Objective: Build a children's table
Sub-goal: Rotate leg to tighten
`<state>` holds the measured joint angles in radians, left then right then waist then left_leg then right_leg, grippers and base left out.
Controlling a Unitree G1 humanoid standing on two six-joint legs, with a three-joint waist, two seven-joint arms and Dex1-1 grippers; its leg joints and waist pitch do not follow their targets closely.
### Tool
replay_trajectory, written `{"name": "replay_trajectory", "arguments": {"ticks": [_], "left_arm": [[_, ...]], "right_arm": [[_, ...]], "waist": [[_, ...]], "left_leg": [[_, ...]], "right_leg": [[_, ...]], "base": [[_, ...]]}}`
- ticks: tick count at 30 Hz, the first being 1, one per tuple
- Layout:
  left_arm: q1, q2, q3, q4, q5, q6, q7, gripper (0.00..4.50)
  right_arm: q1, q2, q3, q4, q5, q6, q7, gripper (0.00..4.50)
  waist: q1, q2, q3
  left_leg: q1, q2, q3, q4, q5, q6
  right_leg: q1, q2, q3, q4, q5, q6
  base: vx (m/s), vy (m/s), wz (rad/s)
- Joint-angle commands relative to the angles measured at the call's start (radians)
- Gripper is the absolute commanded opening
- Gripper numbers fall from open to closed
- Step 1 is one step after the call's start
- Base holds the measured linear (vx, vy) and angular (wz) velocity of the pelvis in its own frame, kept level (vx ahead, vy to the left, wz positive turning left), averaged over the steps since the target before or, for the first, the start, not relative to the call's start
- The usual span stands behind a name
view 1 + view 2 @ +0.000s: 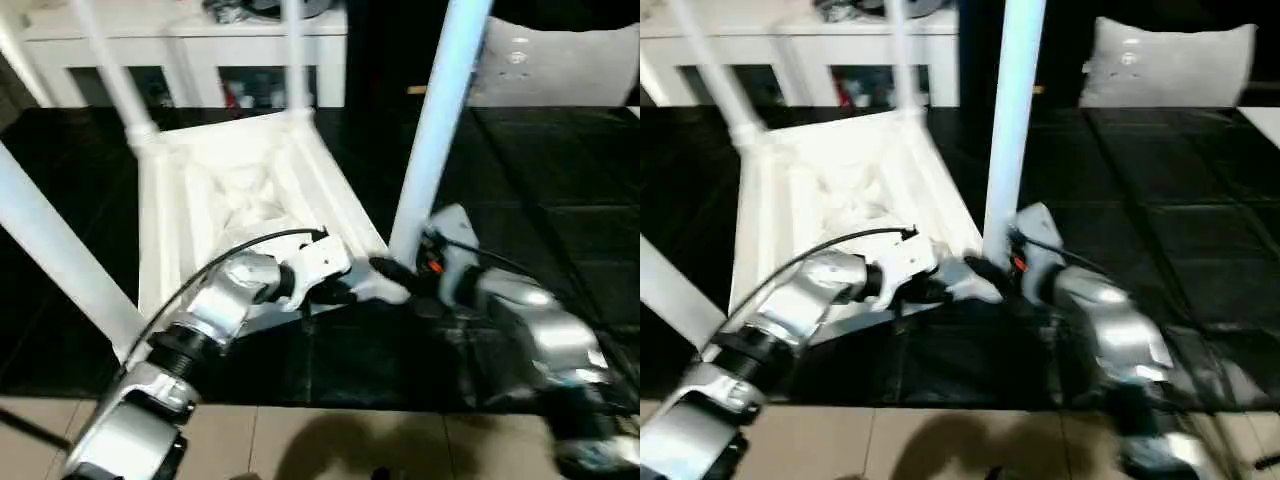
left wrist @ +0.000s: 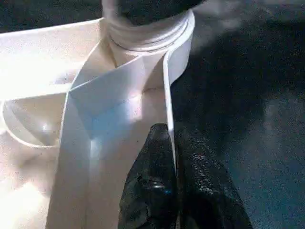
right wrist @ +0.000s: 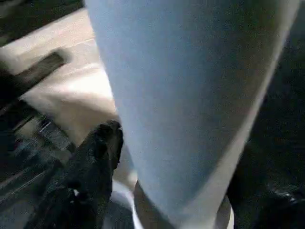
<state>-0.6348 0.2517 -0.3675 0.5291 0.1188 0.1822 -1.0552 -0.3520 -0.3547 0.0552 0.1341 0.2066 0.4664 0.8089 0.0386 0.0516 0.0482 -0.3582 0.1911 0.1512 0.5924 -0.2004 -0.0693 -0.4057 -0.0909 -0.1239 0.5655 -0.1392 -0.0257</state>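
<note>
The children's table point(image 1: 240, 200) lies upside down on the black work table, legs pointing up. The left gripper point(image 2: 172, 157) is clamped on its rim wall. The near-right leg point(image 1: 435, 130) stands upright between the right gripper's point(image 3: 190, 157) parted jaws, unclamped.

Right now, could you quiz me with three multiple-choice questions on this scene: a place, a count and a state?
1. Where is the right gripper?
A. At the base of the near right leg
B. By a far leg
C. On the shelf

2. How many legs stand up from the table top?
A. Two
B. Three
C. Four

3. The left gripper is:
A. Wide open in the air
B. Shut on the table top's rim
C. Holding a loose leg

Answers: 1 A, it sits against that leg's foot; 2 C, one rises at each corner; 3 B, its fingers pinch the thin rim.
</note>
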Motion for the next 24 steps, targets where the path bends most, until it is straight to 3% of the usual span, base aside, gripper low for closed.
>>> {"name": "replay_trajectory", "arguments": {"ticks": [1,5,8,12,14,16,20,24], "left_arm": [[-0.016,0.025,-0.016,0.000,-0.005,-0.062,-0.058,0.00],[-0.021,0.073,-0.042,0.012,-0.009,-0.136,-0.150,0.00],[-0.021,0.097,-0.053,0.021,-0.020,-0.193,-0.214,0.00],[-0.020,0.135,-0.075,0.019,-0.036,-0.229,-0.321,0.00],[-0.020,0.151,-0.086,0.025,-0.032,-0.255,-0.357,0.00],[-0.021,0.157,-0.092,0.031,-0.033,-0.273,-0.374,0.00],[-0.012,0.164,-0.096,0.018,-0.043,-0.272,-0.400,0.00],[-0.008,0.164,-0.097,0.012,-0.048,-0.286,-0.412,0.00]], "right_arm": [[0.010,-0.040,0.026,-0.052,0.047,-0.011,0.119,3.60],[0.008,-0.118,0.015,-0.050,0.065,-0.009,0.217,3.97],[0.004,-0.164,0.019,-0.049,0.078,-0.017,0.282,4.26],[0.007,-0.243,0.059,-0.058,0.071,-0.049,0.390,4.46],[0.001,-0.245,0.071,-0.041,0.055,-0.092,0.402,4.46],[-0.006,-0.238,0.068,-0.036,0.081,-0.071,0.424,4.46],[-0.003,-0.231,0.083,-0.043,0.101,-0.074,0.460,4.06],[0.006,-0.230,0.103,-0.067,0.155,-0.032,0.518,3.65]], "waist": [[0.005,-0.009,-0.074],[0.011,-0.008,-0.070],[0.017,-0.004,-0.069],[0.028,-0.014,-0.071],[0.031,-0.015,-0.071],[0.035,-0.015,-0.071],[0.048,-0.016,-0.070],[0.050,-0.017,-0.068]], "left_leg": [[-0.005,0.030,0.003,-0.057,-0.115,0.128],[-0.001,0.031,0.002,-0.062,-0.168,0.096],[0.001,0.032,0.003,-0.063,-0.179,0.082],[-0.001,0.034,0.006,-0.061,-0.159,0.092],[-0.001,0.034,0.007,-0.059,-0.154,0.091],[0.000,0.032,0.008,-0.059,-0.156,0.090],[0.003,0.036,0.008,-0.060,-0.167,0.081],[0.003,0.035,0.007,-0.062,-0.184,0.075]], "right_leg": [[0.073,-0.056,0.050,-0.057,-0.239,-0.187],[0.070,-0.055,0.050,-0.065,-0.328,-0.160],[0.069,-0.057,0.052,-0.065,-0.334,-0.162],[0.070,-0.058,0.055,-0.058,-0.308,-0.172],[0.067,-0.059,0.055,-0.056,-0.304,-0.178],[0.067,-0.059,0.054,-0.057,-0.321,-0.175],[0.064,-0.059,0.055,-0.058,-0.348,-0.168],[0.065,-0.058,0.054,-0.062,-0.389,-0.150]], "base": [[0.000,0.000,0.00],[0.000,0.000,0.00],[0.000,0.000,0.00],[0.000,0.000,0.00],[0.000,0.000,0.00],[0.000,0.000,0.00],[0.000,0.000,0.00],[0.000,0.000,0.00]]}}
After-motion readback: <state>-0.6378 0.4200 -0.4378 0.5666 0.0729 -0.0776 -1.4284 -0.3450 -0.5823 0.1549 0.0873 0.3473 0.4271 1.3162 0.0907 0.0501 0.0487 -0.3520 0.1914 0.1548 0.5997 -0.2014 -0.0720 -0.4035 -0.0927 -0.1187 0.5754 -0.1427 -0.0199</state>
